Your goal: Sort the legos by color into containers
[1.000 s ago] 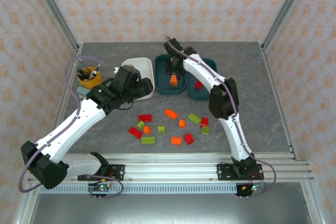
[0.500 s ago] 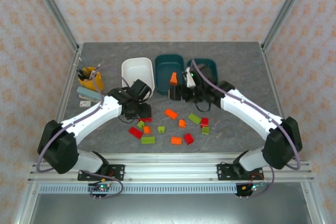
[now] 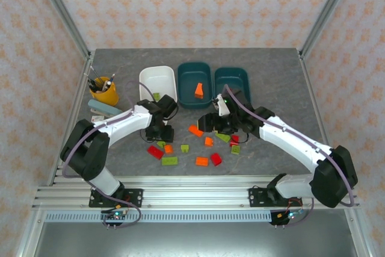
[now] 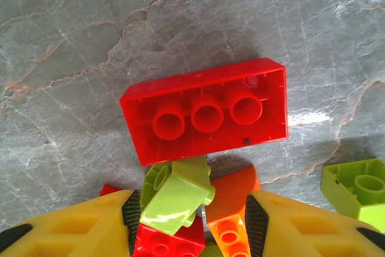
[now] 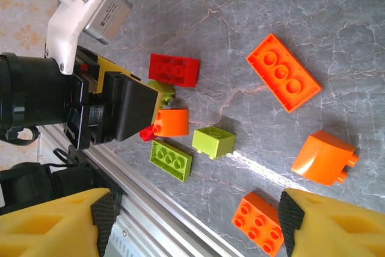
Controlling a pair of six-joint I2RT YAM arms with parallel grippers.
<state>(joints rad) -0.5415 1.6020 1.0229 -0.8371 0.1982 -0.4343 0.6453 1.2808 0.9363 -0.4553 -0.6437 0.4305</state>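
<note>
Now red lego (image 4: 204,109) crosswise, underside up; right tool (image 5: 195,212) open, left tool (image 4: 192,218) unclear.

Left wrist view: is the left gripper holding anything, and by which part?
Cannot be told: the left gripper brackets a tilted lime brick and an orange brick, firm grip unconfirmed.

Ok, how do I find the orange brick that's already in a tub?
On the far side of the table, a white tub and two dark teal tubs stand in a row. The orange brick sits in the middle tub, beside the white one. The other orange bricks lie loose on the table, outside any tub.
</note>
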